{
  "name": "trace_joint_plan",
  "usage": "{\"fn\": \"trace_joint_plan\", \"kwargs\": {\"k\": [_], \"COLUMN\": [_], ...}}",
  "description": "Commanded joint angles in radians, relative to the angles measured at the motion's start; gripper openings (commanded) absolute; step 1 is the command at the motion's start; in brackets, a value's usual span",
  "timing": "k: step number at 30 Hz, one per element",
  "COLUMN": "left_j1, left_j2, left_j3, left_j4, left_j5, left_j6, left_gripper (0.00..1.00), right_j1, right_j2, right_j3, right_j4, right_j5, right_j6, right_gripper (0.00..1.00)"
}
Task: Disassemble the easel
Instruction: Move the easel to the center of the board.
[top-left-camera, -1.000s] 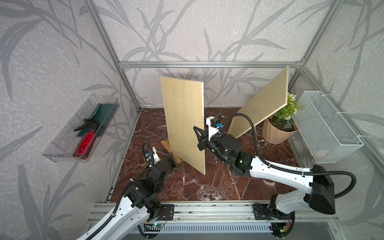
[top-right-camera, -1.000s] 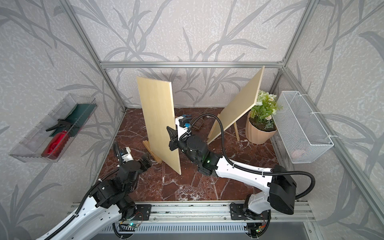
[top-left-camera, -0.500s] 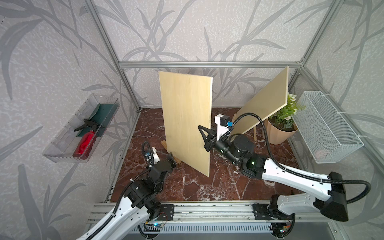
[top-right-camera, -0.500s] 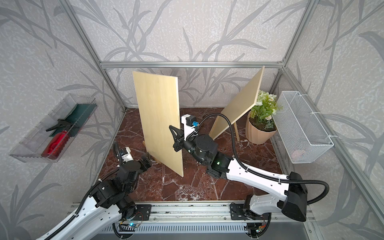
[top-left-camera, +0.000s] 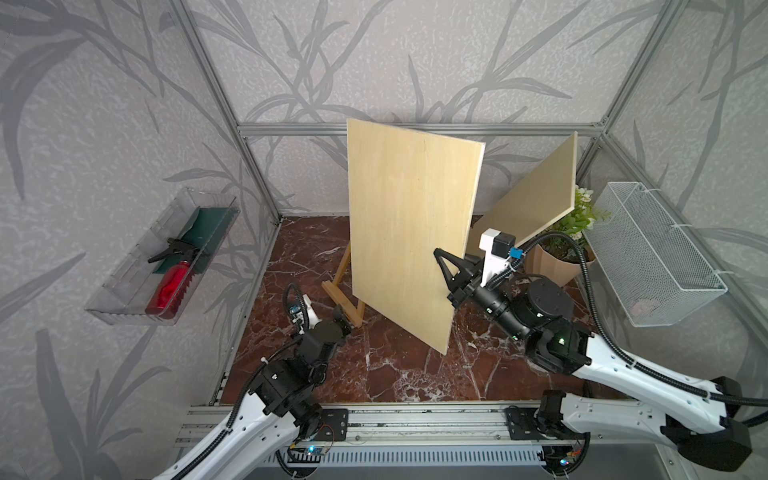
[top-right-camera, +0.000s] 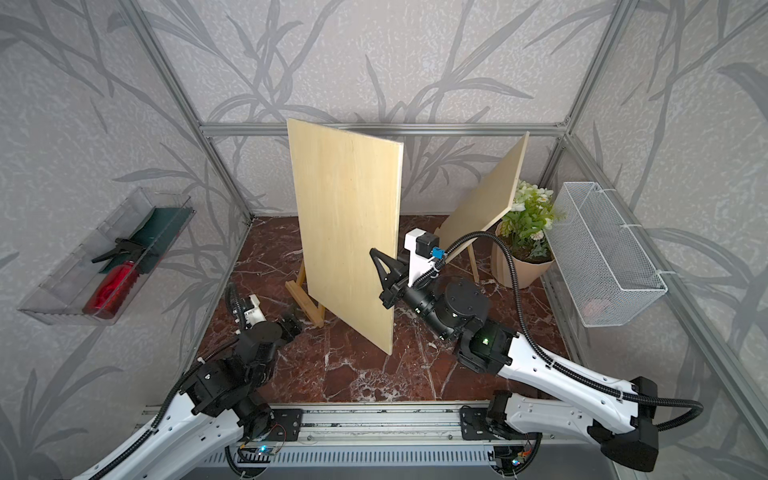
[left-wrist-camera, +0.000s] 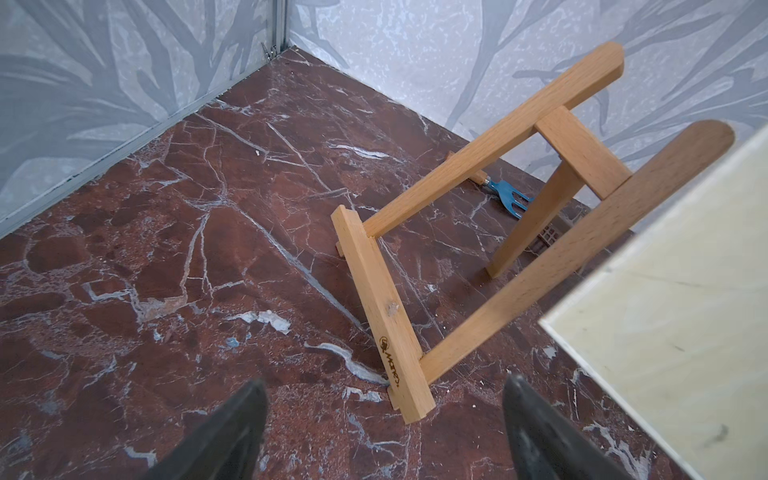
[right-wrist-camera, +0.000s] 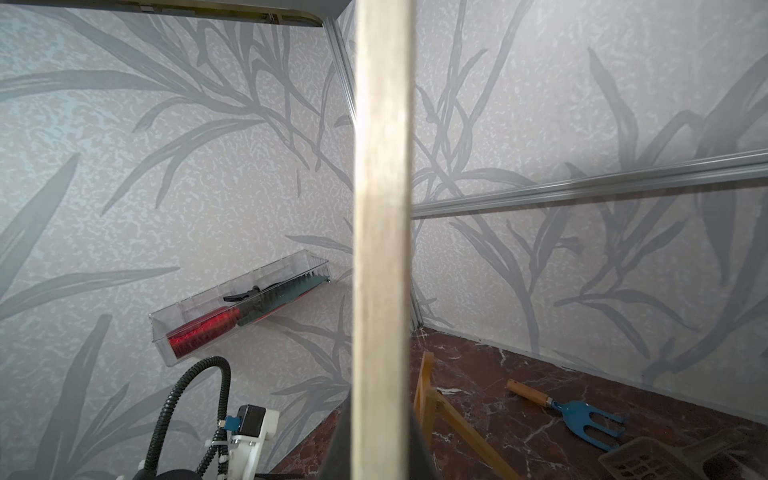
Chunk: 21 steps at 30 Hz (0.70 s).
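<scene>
Plywood panel stands nearly upright in mid-cell in both top views, turned edge-on toward the right arm. That arm reaches forward and well above the floor from the front rail, elbow bent, wrist level. The right gripper is clamped tight on the panel's near vertical edge, about two thirds of the way down. The right wrist view shows that edge running straight between the dark fingers.

The left arm is folded close to the front left corner, forearm sloping down. The left gripper hovers low over the marble floor, just short of the easel. Its fingers are spread wide with nothing between them, and the ledge bar's near end lies ahead of the gap.

The easel stands on the floor left of the panel with its bare A-frame leaning back on the rear leg. The panel is beside it, off the ledge.

The panel hides most of the easel in the top views. Whether the panel's lowest corner touches the floor cannot be told. A second panel leans at the back right, its support mostly covered. A blue hand fork lies behind the easel, beside a tan scoop that the frame cuts off.
</scene>
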Motion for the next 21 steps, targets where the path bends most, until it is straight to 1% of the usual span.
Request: {"fn": "trace_joint_plan", "kwargs": {"k": [1, 5, 8, 13, 16, 18, 21], "left_j1": [0.008, 0.009, 0.011, 0.010, 0.012, 0.012, 0.022], "left_j2": [0.007, 0.037, 0.059, 0.112, 0.209, 0.308, 0.440], "left_j3": [-0.015, -0.019, -0.024, -0.036, -0.014, 0.027, 0.104], "left_j4": [-0.002, 0.033, 0.088, 0.222, 0.308, 0.361, 0.396], "left_j5": [-0.052, -0.041, 0.002, 0.085, 0.133, 0.174, 0.184], "left_j6": [-0.007, 0.025, 0.079, 0.136, 0.165, 0.200, 0.263], "left_gripper": [0.88, 0.89, 0.92, 0.94, 0.95, 0.95, 0.96], "right_j1": [0.003, 0.004, 0.003, 0.003, 0.004, 0.003, 0.002], "right_j2": [-0.124, -0.197, -0.243, -0.299, -0.320, -0.334, -0.352], "right_j3": [0.043, 0.032, 0.022, 0.018, 0.009, -0.001, -0.020], "right_j4": [0.183, 0.113, 0.065, -0.025, -0.071, -0.098, -0.137], "right_j5": [-0.026, -0.041, -0.046, -0.038, -0.040, -0.035, -0.038], "right_j6": [-0.022, -0.021, -0.030, -0.043, -0.043, -0.048, -0.051], "right_gripper": [0.00, 0.00, 0.00, 0.00, 0.00, 0.00, 0.00]}}
